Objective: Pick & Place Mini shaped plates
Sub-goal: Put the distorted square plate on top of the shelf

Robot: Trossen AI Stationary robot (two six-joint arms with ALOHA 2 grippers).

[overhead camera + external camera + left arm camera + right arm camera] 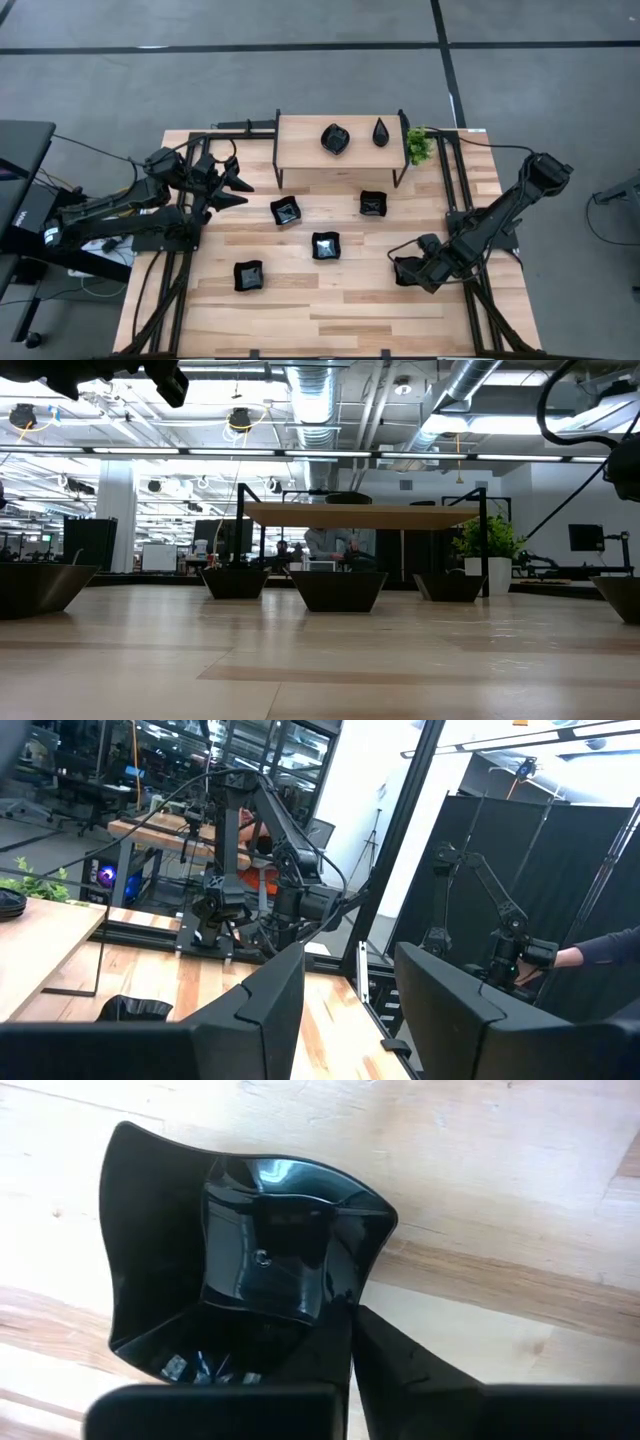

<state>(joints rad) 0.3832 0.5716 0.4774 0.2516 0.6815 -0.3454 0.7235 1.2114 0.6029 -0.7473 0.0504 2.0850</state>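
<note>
Five square plates sit on the worktop, all empty; two more rest on the shelf. Near the right edge, the right gripper pinches one square plate by its rim. The left gripper hangs wide by the left edge.

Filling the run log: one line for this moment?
right gripper: shut on square plate rim, table right | left gripper: open, waiting left | shelf: two plates

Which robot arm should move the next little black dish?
The right one, probably. Its gripper is already shut on a square dish on the table. The left gripper hangs open, holding nothing.
</note>
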